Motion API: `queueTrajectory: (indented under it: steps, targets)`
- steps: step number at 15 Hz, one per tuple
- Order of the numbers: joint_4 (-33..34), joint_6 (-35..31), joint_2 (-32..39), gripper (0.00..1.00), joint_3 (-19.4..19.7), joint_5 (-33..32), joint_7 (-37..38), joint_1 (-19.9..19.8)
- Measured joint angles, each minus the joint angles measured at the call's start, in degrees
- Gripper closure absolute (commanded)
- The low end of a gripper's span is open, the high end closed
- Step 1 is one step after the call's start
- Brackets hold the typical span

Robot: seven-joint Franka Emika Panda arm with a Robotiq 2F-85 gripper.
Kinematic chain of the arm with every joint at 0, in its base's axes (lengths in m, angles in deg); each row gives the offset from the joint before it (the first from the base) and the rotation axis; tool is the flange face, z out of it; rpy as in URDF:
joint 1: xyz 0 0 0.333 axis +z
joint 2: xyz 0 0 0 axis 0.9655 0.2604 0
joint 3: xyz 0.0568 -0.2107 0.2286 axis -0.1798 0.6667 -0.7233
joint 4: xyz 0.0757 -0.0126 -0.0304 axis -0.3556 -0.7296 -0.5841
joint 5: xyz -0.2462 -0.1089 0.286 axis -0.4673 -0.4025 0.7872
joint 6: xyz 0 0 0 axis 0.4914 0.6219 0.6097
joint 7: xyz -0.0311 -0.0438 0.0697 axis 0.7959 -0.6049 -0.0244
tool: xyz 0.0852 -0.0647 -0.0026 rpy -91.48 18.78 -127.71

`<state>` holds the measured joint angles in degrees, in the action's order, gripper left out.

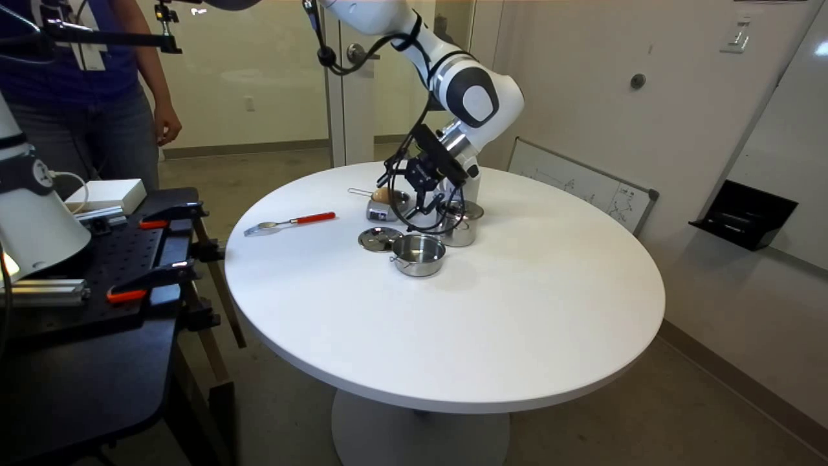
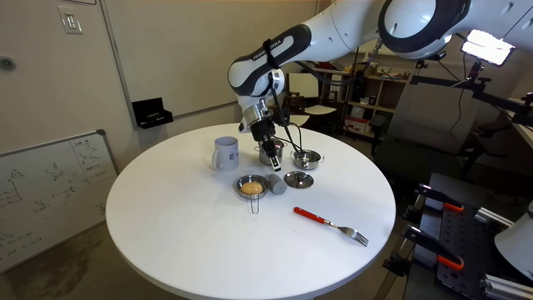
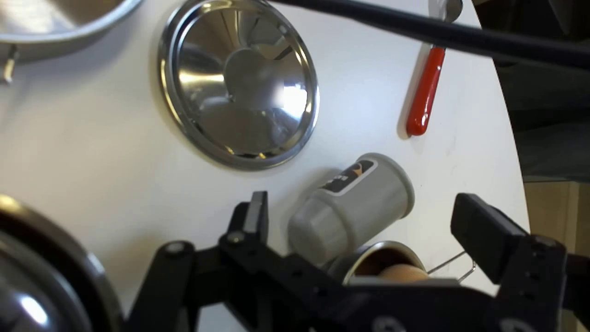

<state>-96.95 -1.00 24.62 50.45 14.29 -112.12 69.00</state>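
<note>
The gripper (image 3: pixel 362 216) hangs low over the round white table (image 2: pixel 187 233), its jaws standing wide apart. A gray container (image 2: pixel 277 184) with a dark label lies on its side below it; in the wrist view it shows between the two fingers (image 3: pixel 484 235), with white table visible on either side. In an exterior view the gray container lies just right of a small steel pan (image 2: pixel 253 178), so near that I cannot tell whether the two touch. The pan holds a rounded orange-tan item (image 2: pixel 252 188), and its thin wire handle points toward the near side. To the right of the gray container and slightly farther, a round steel lid (image 2: pixel 298 179) lies flat on the table. Beyond that, at the far right of the group, stands a shallow steel pot (image 2: pixel 307 166) with side handles; a taller steel pot (image 2: pixel 279 153) stands to its left, partly hidden behind the gripper. A white mug (image 2: pixel 227 154) with dark print stands at the far left, its handle toward the left. Nearer and to the right lies a red-handled fork (image 2: pixel 316 218), well apart from the pan and pots, its tines toward the right. In an exterior view a person (image 1: pixel 113 81) in a blue shirt stands at the far left, and a whiteboard (image 1: pixel 576 188) leans at the far right
</note>
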Motion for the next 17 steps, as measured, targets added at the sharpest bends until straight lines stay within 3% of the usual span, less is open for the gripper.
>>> queueTrajectory:
  steps: [9, 17]
  targets:
    - [0.49, -0.65, -4.97, 0.00, 0.19, -0.05, 1.38, 0.17]
    - [-1.29, -17.44, -9.72, 0.00, 2.39, -2.71, 3.49, 1.28]
